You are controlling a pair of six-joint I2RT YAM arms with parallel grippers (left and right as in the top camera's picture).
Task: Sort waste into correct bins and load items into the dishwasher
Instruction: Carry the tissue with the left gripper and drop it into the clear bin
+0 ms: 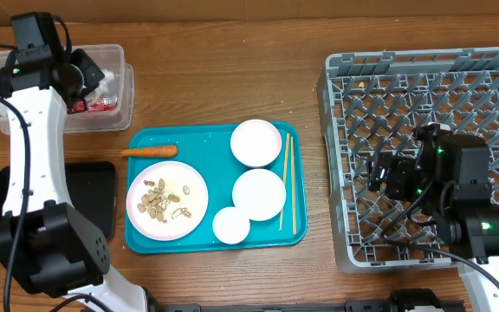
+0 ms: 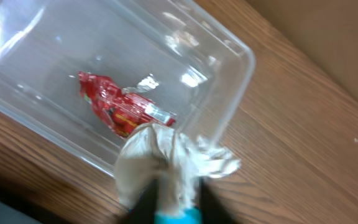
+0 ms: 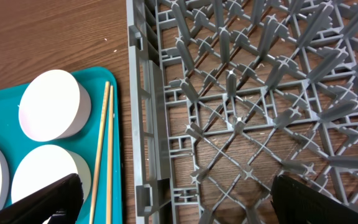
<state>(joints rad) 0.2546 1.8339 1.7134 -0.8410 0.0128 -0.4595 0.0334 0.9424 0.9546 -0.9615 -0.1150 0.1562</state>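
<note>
My left gripper (image 2: 174, 202) is opening to let go of the white paper wad (image 2: 166, 163) above the clear tub (image 2: 241, 81) edge; the red wrapper (image 2: 120, 107) lies inside the tub.

Overhead faces straight down; left wrist close over tub (image 2: 166, 56), right wrist over rack (image 3: 253, 124).

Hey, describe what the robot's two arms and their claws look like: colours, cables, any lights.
Both arms have white tubular links joined by chunky black joint housings. Thin black cables run beside the left arm. The right arm shows small green lights. The right claw has flat black fingers; the left claw looks dark.
</note>
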